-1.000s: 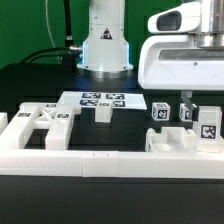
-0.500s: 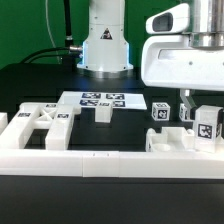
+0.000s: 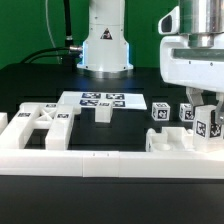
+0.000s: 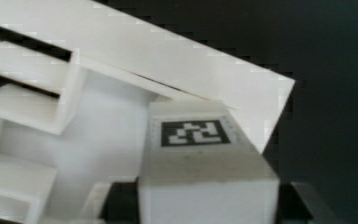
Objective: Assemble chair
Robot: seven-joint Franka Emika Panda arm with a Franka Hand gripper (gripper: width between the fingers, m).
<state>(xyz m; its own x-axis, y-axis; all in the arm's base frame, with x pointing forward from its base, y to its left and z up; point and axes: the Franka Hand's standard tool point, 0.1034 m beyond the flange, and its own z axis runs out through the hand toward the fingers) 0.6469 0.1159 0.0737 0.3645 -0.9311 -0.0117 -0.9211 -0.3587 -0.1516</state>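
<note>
The chair's tagged bar [image 3: 208,126] [image 4: 202,160] stands upright right under my tool [image 3: 202,103], between its two fingers and just beside a white chair panel [image 3: 170,141]. The fingers press it. My arm points straight down at the exterior view's right.

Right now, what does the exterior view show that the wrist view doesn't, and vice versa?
Exterior only: robot base, marker board, cut-out panel, small tagged cube, border wall. Wrist only: a close look down on a side tag of the tagged bar. Both: that bar at the tool, with white chair parts beside it.
</note>
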